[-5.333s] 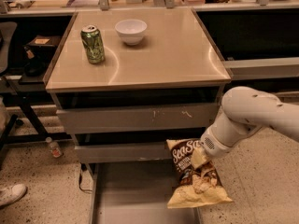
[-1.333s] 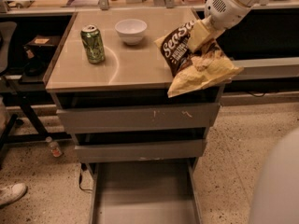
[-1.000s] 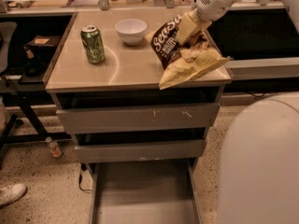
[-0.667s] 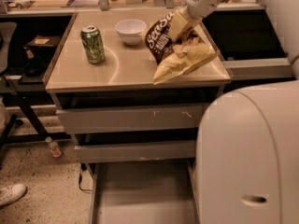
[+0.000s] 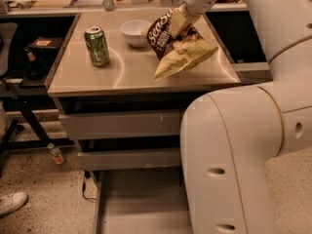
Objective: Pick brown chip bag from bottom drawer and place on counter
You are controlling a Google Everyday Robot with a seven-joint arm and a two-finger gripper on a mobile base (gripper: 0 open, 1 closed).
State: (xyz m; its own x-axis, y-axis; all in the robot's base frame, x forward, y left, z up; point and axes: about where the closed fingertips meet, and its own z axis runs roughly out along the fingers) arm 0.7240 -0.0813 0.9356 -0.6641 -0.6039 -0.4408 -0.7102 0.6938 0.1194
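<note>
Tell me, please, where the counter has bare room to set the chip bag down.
The claw, above the back right of the counter, holds the brown chip bag. Bare: the front strip between the green can and the bag, ahead of the white bowl, and the right edge past the bag. Crowded: the back, where bowl and bag sit close.

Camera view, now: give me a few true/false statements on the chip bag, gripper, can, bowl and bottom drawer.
1. The gripper is above the counter, its fingers shut on the brown chip bag. True.
2. The bag lies in the bottom drawer. False: the drawer is pulled out with no bag in it; the bag is up over the counter.
3. The green can stands upright on the counter. True.
4. The can stands between the white bowl and the bag. False: the bowl sits between the can and the bag.
</note>
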